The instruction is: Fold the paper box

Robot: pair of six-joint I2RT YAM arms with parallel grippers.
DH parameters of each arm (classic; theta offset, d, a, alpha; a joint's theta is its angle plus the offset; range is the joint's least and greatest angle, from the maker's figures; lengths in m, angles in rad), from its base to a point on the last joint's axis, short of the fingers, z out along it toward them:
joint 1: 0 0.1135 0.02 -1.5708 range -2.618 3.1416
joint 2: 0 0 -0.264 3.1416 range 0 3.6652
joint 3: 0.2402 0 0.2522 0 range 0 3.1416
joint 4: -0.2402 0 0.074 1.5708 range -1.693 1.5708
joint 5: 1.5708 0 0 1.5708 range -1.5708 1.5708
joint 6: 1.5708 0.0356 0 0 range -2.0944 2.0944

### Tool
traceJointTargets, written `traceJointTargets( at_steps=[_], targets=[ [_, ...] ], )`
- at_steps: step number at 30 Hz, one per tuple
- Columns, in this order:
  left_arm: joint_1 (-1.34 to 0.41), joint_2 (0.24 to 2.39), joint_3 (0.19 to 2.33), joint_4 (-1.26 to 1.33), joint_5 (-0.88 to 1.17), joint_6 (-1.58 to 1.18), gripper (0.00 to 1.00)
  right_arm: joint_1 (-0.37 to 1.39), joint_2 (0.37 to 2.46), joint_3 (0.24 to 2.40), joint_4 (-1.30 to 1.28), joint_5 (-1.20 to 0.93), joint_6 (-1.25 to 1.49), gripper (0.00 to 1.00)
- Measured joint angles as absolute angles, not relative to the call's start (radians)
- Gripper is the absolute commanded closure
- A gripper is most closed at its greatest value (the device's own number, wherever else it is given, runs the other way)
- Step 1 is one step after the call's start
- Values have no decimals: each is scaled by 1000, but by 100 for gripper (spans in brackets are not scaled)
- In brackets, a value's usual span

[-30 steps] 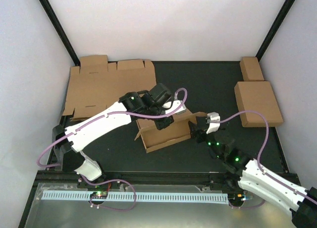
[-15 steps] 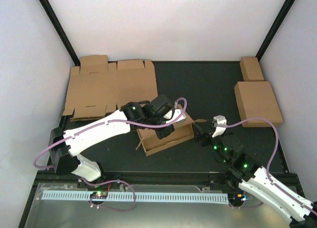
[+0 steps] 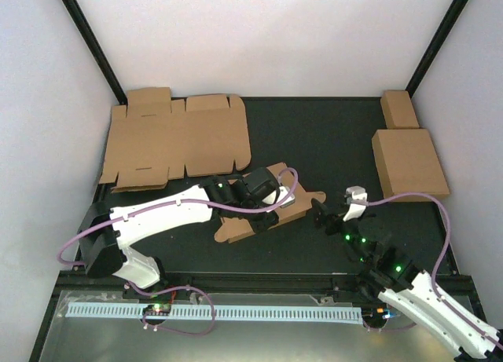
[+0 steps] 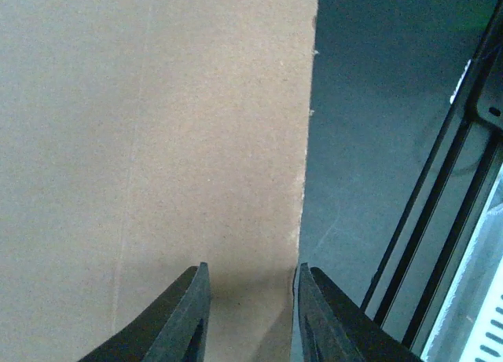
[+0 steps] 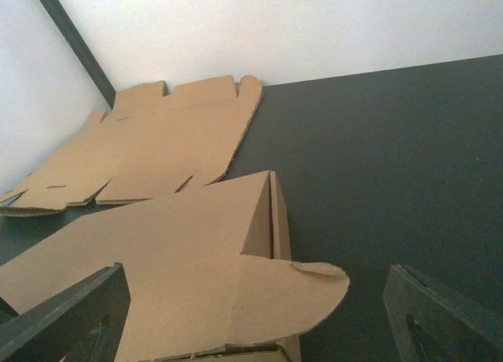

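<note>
The paper box [image 3: 271, 207], brown cardboard and partly folded, lies mid-table with a rounded tab [image 3: 312, 195] sticking out at its right end. My left gripper [image 3: 266, 217] hangs over its near part. In the left wrist view its jaws [image 4: 250, 277] stand a little apart above a flat cardboard panel [image 4: 157, 142], close to that panel's right edge, and nothing sits between them. My right gripper [image 3: 319, 213] is wide open just right of the box. The right wrist view shows the box [image 5: 181, 244] and its rounded tab [image 5: 299, 291] in front of the gripper [image 5: 255, 272], untouched.
A flat die-cut cardboard sheet [image 3: 173, 138] lies at the back left and shows again as a sheet [image 5: 141, 142] in the right wrist view. A folded box [image 3: 409, 162] and a smaller oblong one [image 3: 399, 108] sit at the right. A black frame rail [image 4: 440, 221] runs along the near edge.
The left gripper has come toward the near side and down onto the box, and the box's raised panel now lies lower. Its jaws have parted. The right gripper has drawn back to the right.
</note>
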State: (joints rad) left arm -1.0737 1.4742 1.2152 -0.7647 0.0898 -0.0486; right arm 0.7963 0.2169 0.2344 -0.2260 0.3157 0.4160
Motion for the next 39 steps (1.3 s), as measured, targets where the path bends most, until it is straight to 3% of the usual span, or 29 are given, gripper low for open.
traceJointTargets(
  at_steps=[3, 11, 14, 17, 18, 23, 31, 39],
  targets=[
    [-1074, 1474, 1210, -748, 90, -62, 56, 796, 232, 280, -274, 323, 422, 7],
    [-1074, 1476, 1194, -717, 109, -80, 52, 796, 384, 463, -343, 304, 434, 9],
    [-1074, 1481, 1193, -714, 111, -88, 37, 796, 493, 527, -376, 298, 453, 9],
    [-1074, 1473, 1191, -704, 110, -110, 8, 794, 622, 630, -430, 277, 471, 9],
    [-1074, 1465, 1188, -699, 111, -124, 2, 789, 667, 677, -452, 265, 475, 9],
    [-1074, 1352, 1173, -663, 97, -213, 1, 727, 825, 868, -546, 160, 485, 19],
    [-1041, 1055, 1095, -614, -59, -387, 1, 551, 893, 928, -643, -71, 494, 18],
    [-789, 807, 868, -617, -27, -604, 1, 487, 1061, 1029, -720, -214, 472, 18]
  ],
)
